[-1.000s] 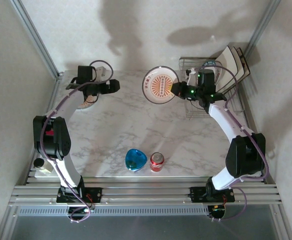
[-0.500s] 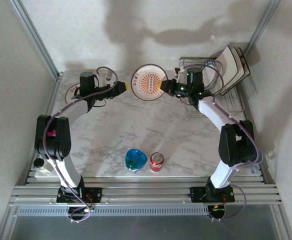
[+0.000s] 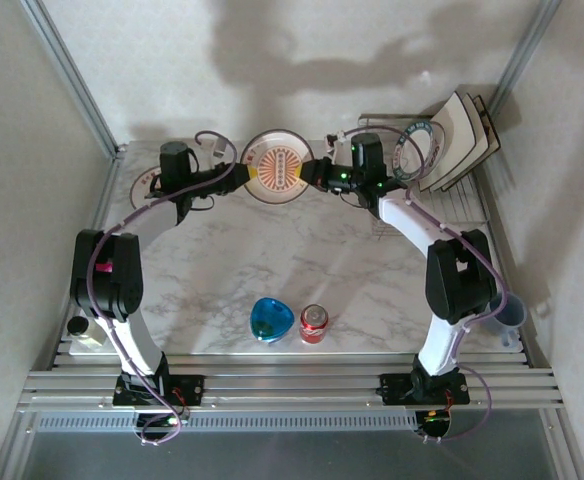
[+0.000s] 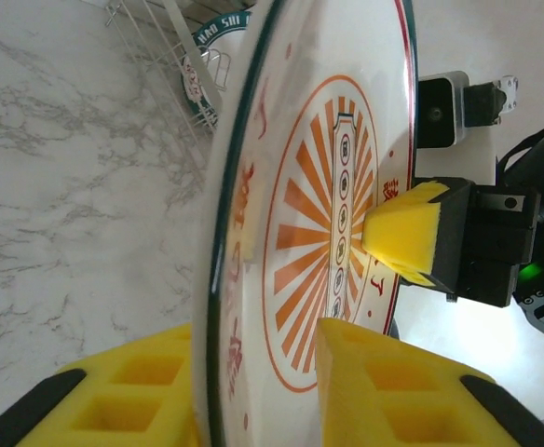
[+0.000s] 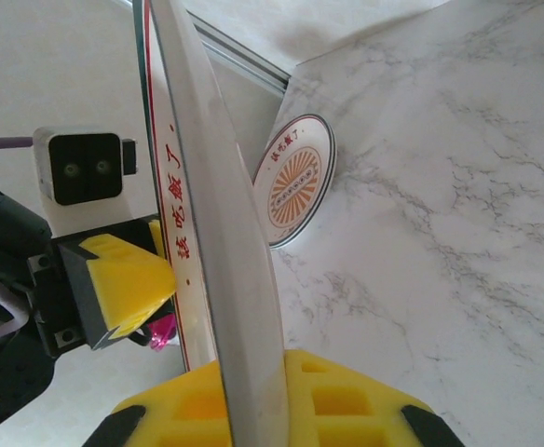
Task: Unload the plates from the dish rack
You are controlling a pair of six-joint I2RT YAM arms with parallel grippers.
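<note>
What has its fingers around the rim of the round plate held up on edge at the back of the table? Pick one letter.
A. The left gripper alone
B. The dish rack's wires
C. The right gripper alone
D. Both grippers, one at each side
D: the round plate hangs in the air with the left gripper straddling its left rim and the right gripper straddling its right rim.

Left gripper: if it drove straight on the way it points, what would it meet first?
The round plate sits between its jaws, so the left gripper would ride farther onto it; beyond, probably the right gripper at the opposite rim.
</note>
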